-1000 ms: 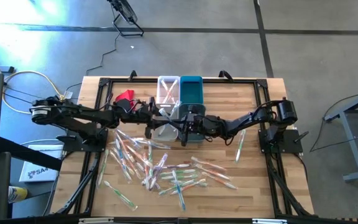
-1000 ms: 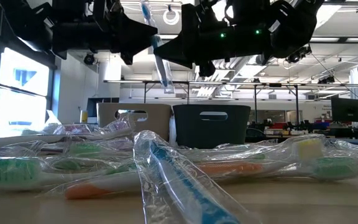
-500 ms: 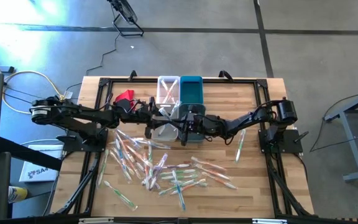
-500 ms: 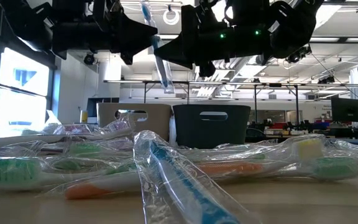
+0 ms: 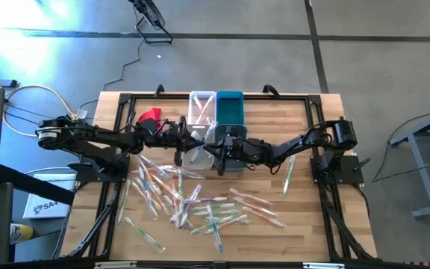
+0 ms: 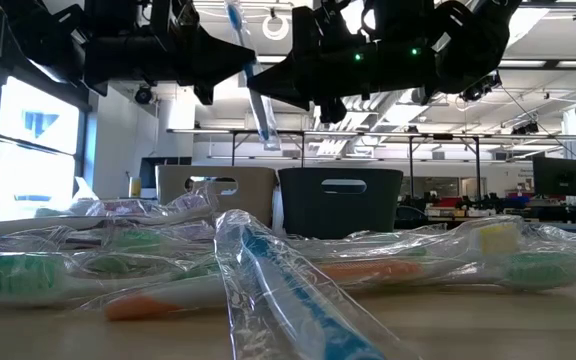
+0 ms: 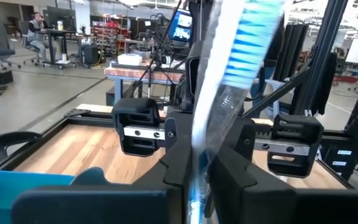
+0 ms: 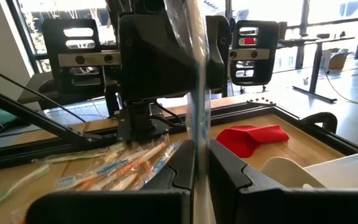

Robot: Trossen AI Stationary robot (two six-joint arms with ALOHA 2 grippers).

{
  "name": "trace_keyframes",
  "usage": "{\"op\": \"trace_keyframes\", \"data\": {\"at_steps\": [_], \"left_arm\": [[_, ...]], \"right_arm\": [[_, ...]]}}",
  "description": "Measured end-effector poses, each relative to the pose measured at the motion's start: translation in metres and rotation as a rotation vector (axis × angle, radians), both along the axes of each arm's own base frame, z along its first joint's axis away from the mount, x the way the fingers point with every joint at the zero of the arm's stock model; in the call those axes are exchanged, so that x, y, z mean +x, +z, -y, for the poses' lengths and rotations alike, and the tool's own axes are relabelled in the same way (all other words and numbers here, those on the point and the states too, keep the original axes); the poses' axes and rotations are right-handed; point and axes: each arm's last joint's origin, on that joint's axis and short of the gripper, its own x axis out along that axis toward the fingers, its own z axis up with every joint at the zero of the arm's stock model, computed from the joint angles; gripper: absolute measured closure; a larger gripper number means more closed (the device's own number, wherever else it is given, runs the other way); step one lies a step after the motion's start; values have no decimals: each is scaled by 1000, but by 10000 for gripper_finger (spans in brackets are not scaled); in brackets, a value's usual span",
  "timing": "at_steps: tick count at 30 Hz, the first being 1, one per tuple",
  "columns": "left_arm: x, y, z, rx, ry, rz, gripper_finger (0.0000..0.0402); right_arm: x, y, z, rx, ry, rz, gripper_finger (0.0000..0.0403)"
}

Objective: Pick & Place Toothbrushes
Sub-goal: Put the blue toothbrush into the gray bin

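Meeting above the worktop (image 5: 304, 202) by the white bin (image 5: 200, 107), left hand (image 5: 194, 139) and right hand (image 5: 216, 152) both pinch 1 wrapped blue toothbrush (image 6: 251, 85), held upright between them; remaining toothbrushes (image 5: 192, 198) lie scattered in front

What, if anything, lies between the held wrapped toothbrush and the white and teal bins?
Nothing visible: the blue-bristled, clear-wrapped toothbrush hangs in open air between the left tool and right tool, above the white bin and teal bin.
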Motion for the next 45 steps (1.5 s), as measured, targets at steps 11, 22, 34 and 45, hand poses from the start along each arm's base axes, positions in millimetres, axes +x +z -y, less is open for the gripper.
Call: {"op": "trace_keyframes", "data": {"at_steps": [11,22,34,45], "left_arm": [[0,0,0,0,-2,0,372],[0,-1,0,-14,-5,-7,373],[-2,2,-2,-15,6,2,373],[-17,-2,-29,-158,120,-133,373]], "right_arm": [[0,0,0,-2,4,-1,387],[0,0,1,10,-13,2,284],[-5,10,0,3,-9,-30,186],[-18,27,0,3,-25,-130,184]]}}
